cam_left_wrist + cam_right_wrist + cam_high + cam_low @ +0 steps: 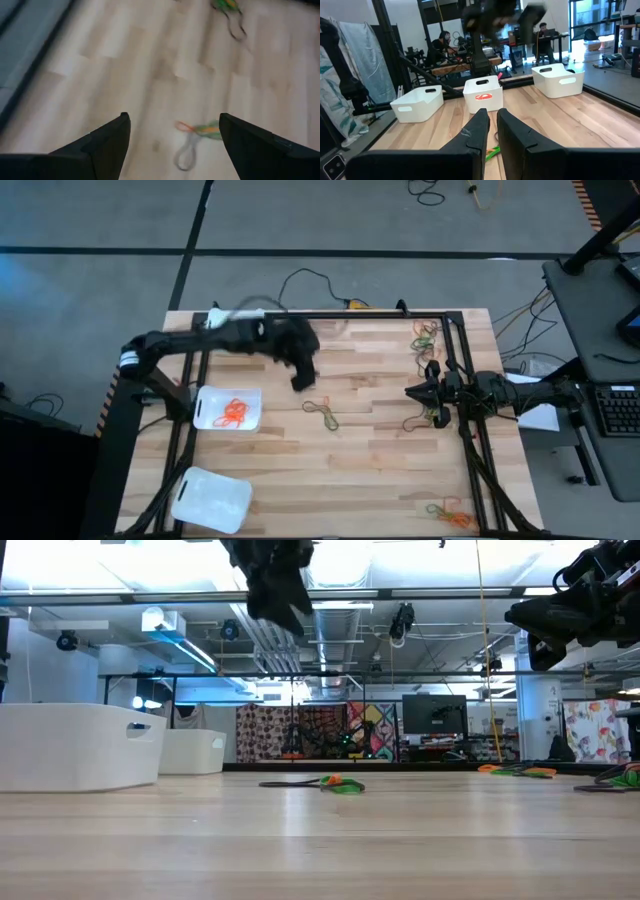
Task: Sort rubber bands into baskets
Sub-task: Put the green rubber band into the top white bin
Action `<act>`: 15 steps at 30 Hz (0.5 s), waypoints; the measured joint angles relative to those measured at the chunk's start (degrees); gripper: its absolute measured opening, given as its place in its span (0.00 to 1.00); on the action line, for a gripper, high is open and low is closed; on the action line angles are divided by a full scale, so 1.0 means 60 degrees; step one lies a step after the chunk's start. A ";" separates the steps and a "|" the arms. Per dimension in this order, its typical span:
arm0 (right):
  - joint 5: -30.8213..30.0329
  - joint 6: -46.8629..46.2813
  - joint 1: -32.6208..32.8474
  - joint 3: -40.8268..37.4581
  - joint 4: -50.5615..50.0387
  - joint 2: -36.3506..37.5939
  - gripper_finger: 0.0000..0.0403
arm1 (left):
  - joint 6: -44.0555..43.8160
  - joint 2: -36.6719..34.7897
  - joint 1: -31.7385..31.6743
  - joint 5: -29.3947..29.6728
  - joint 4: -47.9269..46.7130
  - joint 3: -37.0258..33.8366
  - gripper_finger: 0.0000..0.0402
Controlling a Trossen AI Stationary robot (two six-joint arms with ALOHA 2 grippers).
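The left gripper (300, 380), fingers spread wide and empty, hangs above the small tangle of rubber bands (322, 410) mid-table, right of the basket (205, 396) holding orange ones, so a descent may snag several colours at once; the right gripper (413, 392) waits pressed shut.

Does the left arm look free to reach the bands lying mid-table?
Probably yes. The left hand hangs open above bare wood close to the mid-table bands, which show between its fingers in its wrist view. Nothing lies between; the right hand waits off to the side.
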State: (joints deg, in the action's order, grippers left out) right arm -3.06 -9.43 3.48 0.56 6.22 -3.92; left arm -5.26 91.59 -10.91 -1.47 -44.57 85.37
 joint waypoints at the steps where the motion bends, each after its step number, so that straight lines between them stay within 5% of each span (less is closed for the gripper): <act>1: 0.0001 0.0000 0.0000 0.0002 0.0000 0.0000 0.08 | -0.0027 0.0007 0.0218 0.0006 0.0201 -0.0344 0.71; 15: 0.0001 0.0000 -0.0001 0.0001 -0.0002 0.0000 0.08 | 0.0102 0.0213 0.1504 0.0124 0.4494 -0.4008 0.71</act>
State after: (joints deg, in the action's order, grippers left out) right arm -3.05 -9.43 3.47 0.57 6.20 -3.92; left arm -4.64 92.87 -1.89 -0.73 -17.60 61.32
